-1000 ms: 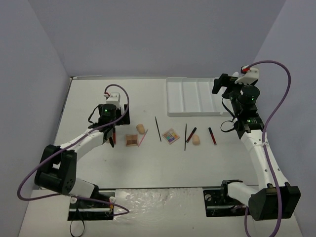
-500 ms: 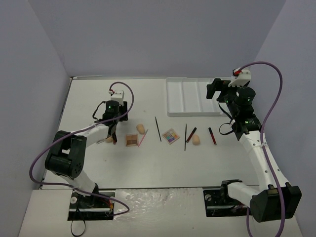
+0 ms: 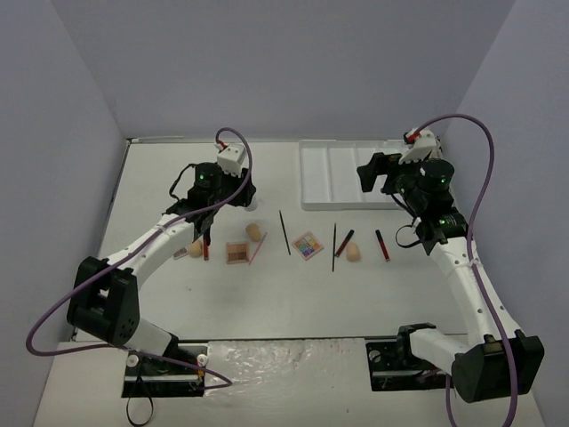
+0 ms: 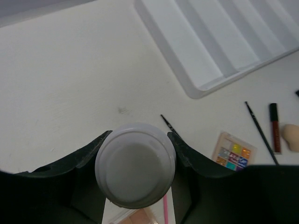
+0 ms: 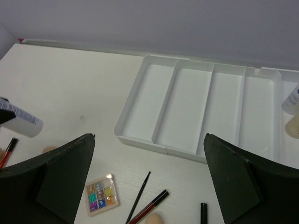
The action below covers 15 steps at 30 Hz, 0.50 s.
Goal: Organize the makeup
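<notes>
Now your left gripper (image 4: 138, 140) clamps a round white plastic bottle (image 4: 135, 168) by its sides, while your right gripper (image 5: 148, 140) hangs wide open

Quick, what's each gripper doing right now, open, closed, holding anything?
Left gripper: closed on the white bottle.
Right gripper: open, holding nothing.

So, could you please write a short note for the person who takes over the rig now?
Left gripper: shut on a white bottle, in the air.
Right gripper: open, empty, by the tray.
Palettes, pencils, lipsticks, sponges: loose on the table.
Two bottles at the tray's right end.
Done: two bottles in the tray; the other compartments in view are empty.
Left: sort everything else into them.
</notes>
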Available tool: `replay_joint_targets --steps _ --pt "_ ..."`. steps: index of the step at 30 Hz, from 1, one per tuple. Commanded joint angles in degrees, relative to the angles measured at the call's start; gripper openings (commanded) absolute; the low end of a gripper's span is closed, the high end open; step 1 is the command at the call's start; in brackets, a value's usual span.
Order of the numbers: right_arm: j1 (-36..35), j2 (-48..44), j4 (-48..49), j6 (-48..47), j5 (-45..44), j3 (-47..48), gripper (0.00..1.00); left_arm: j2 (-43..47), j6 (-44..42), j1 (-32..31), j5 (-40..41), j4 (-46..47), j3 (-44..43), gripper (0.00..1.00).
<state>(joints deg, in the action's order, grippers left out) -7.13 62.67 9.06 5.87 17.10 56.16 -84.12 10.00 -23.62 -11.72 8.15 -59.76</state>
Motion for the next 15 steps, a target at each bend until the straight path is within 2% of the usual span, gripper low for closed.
replay_joint_targets --steps 1,5,11,15 --pt "-2.5 -0.5 1.4 -3.0 8.7 3.4 0.99 4.2 -4.1 -1.3 -12.7 -5.0 -9.2 0.00" --pt "-4.9 1.6 -0.7 -4.5 15.4 7.6 0.94 4.0 -8.3 -1.7 -20.4 -12.4 -13.7 0.00" --pt "-9.9 4.5 -1.8 -5.2 20.2 12.1 0.89 3.3 -16.6 -2.1 -31.7 -22.7 -20.8 0.00" --pt "-10.6 3.9 -2.4 -5.3 17.0 12.8 0.87 3.1 -18.2 -3.5 -31.3 -23.3 -20.1 0.00"
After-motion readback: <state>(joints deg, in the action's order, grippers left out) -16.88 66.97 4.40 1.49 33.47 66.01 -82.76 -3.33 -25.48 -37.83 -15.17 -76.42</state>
